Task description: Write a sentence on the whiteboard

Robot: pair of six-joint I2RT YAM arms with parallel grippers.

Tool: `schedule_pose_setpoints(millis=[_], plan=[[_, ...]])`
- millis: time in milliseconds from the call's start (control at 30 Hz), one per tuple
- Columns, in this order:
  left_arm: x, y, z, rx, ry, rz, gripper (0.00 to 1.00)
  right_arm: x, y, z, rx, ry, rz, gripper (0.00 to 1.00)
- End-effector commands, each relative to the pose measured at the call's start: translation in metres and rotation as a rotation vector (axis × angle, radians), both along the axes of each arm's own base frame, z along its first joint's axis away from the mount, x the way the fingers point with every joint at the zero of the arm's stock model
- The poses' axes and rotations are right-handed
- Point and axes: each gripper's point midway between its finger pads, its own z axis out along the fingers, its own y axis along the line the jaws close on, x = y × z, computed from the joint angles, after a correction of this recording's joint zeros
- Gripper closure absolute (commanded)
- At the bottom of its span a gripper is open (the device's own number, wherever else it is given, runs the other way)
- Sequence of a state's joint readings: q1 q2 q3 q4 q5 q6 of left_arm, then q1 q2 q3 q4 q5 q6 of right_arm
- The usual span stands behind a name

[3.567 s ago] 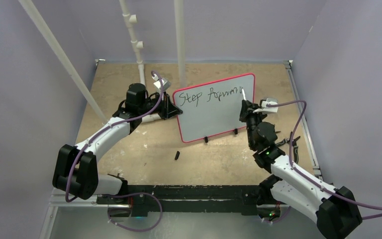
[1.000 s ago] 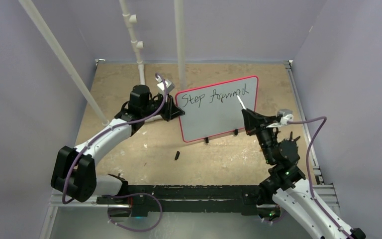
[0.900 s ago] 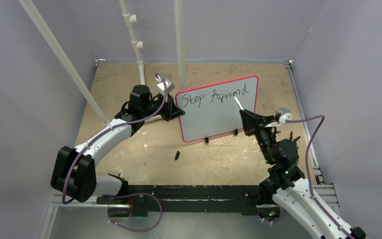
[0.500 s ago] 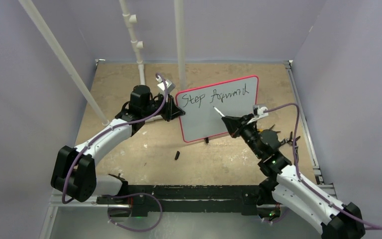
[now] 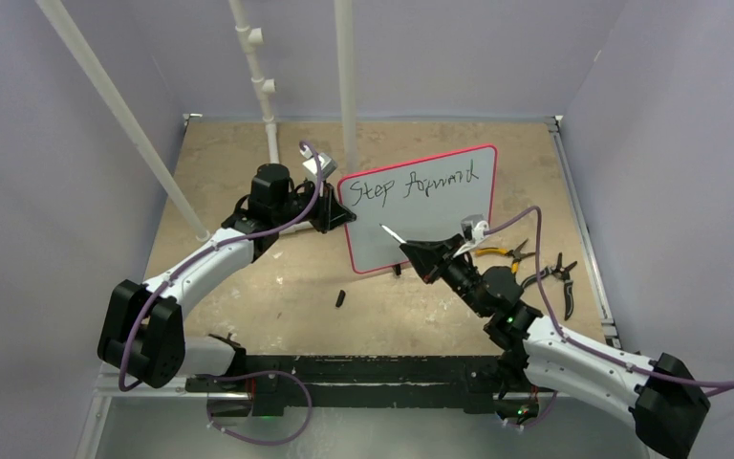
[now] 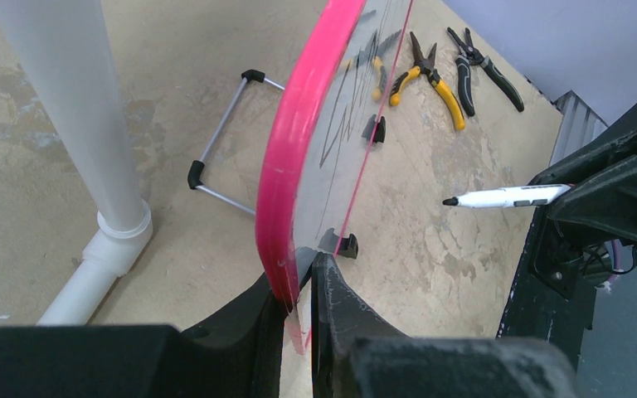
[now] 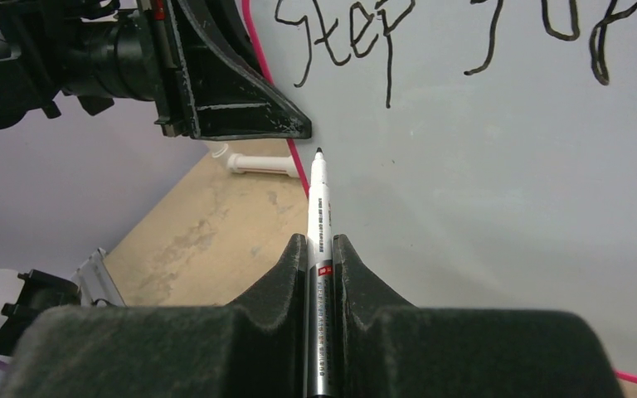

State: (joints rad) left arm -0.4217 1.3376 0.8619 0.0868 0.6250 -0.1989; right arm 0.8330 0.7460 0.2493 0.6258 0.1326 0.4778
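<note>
The whiteboard (image 5: pixel 430 218) stands upright on small black feet, pink-red framed. Its top line of the sentence (image 5: pixel 425 182) reads about "Step forward" in black; the lower half is blank. My left gripper (image 5: pixel 342 216) is shut on the board's left edge, and the pink frame (image 6: pixel 299 133) sits between its fingers (image 6: pixel 303 269). My right gripper (image 5: pixel 411 251) is shut on a white marker (image 5: pixel 392 234). The marker (image 7: pixel 319 199) points up-left at the board's lower left, and its black tip (image 6: pixel 446 201) hangs a little way off the board face (image 7: pixel 481 182).
Yellow-handled pliers (image 5: pixel 502 253) and black-handled pliers (image 5: pixel 559 277) lie on the table right of the board. A small black cap (image 5: pixel 340 298) lies in front of it. Two white pipes (image 5: pixel 268 91) (image 5: pixel 346 76) rise behind the left gripper. A wire stand leg (image 6: pixel 224 141) sticks out behind the board.
My right arm has swung left and down from the end of "forward" to the board's lower left, carrying the marker. The pliers came into view. Left arm and board are still.
</note>
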Motion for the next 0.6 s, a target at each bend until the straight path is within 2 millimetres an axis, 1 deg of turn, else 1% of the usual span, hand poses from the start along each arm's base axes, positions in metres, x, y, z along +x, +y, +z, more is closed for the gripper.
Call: schedule_pose_setpoints(millis=[0, 100, 300, 567], plan=[[-0.006, 0.005, -0.035, 0.096, 0.112, 0.035, 1.0, 0.002, 0.001, 0.023, 0.068, -0.084, -0.026, 1.0], [-0.006, 0.005, -0.036, 0.099, 0.114, 0.035, 1.0, 0.004, 0.008, 0.023, 0.046, -0.105, -0.017, 1.0], [-0.006, 0.006, -0.035, 0.101, 0.113, 0.034, 1.0, 0.009, 0.028, 0.014, -0.016, -0.084, -0.007, 1.0], [-0.006, 0.005, -0.033, 0.099, 0.107, 0.031, 1.0, 0.015, 0.042, 0.008, -0.053, -0.081, -0.007, 1.0]])
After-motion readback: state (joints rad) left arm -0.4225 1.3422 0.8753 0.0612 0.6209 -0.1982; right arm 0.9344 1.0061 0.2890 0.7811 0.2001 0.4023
